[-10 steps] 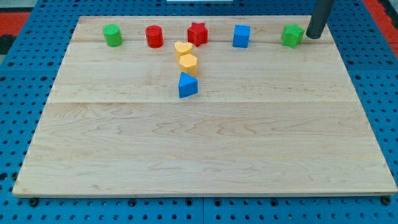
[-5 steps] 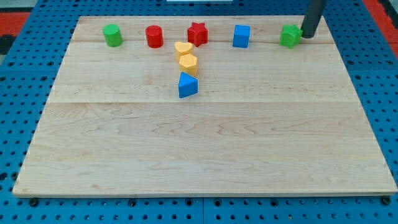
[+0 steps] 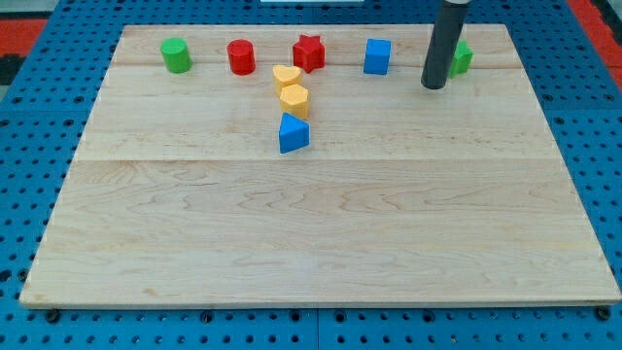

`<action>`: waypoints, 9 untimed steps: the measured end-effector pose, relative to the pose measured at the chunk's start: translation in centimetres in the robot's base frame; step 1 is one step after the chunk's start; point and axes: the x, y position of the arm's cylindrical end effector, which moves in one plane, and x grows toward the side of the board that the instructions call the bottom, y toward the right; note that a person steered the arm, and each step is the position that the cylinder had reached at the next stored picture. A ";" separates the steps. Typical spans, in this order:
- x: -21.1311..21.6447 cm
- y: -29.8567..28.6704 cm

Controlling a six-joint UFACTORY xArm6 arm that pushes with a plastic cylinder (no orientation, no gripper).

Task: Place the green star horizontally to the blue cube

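Note:
The green star (image 3: 463, 57) sits near the view's top right and is partly hidden behind my rod. The blue cube (image 3: 377, 56) stands to its left in the same top row. My tip (image 3: 433, 86) rests on the board between them, just below and left of the star and right of the cube. The star and cube are at about the same height in the view.
Along the top row stand a green cylinder (image 3: 175, 54), a red cylinder (image 3: 241, 56) and a red star (image 3: 309, 52). Two yellow blocks (image 3: 285, 77) (image 3: 293, 99) and a blue triangular block (image 3: 293, 133) line up below the red star. The wooden board (image 3: 321, 233) lies on blue pegboard.
My tip moved from the right side of the green star to its lower left, now partly covering it. The star has barely shifted.

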 end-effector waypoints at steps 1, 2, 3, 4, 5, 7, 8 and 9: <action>0.0 0.1; 0.0 1.1; -0.3 1.1; -1.6 1.5; -1.8 1.5; -1.7 1.8; -1.6 2.5; -1.6 2.6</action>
